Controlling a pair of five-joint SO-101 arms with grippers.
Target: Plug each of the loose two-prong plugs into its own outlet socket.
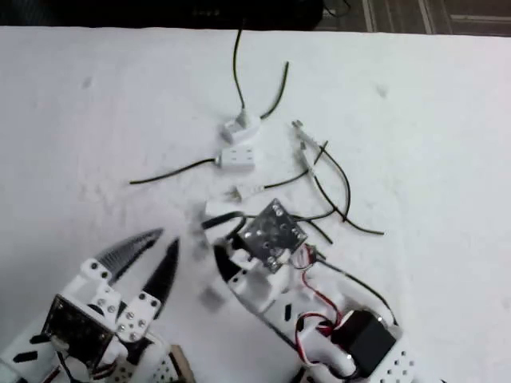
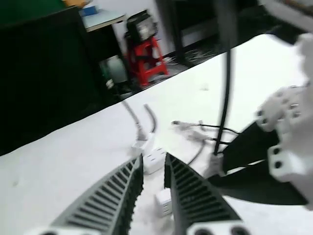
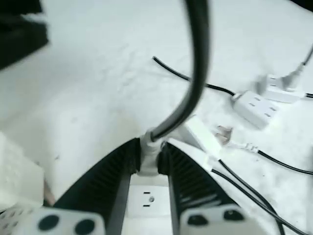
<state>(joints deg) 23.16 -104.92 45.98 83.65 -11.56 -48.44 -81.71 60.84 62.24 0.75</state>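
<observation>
Right pincer (image 3: 150,148) clamps plug (image 3: 146,198) (white); left pincer (image 2: 153,159) ajar.

Left arm sits low at the table's near left, left gripper (image 1: 166,239) pointing up-table, fingers slightly apart. Right arm stretched in from the near right, wrist tipped down, right gripper (image 3: 149,147) clamped on a white plug
</observation>
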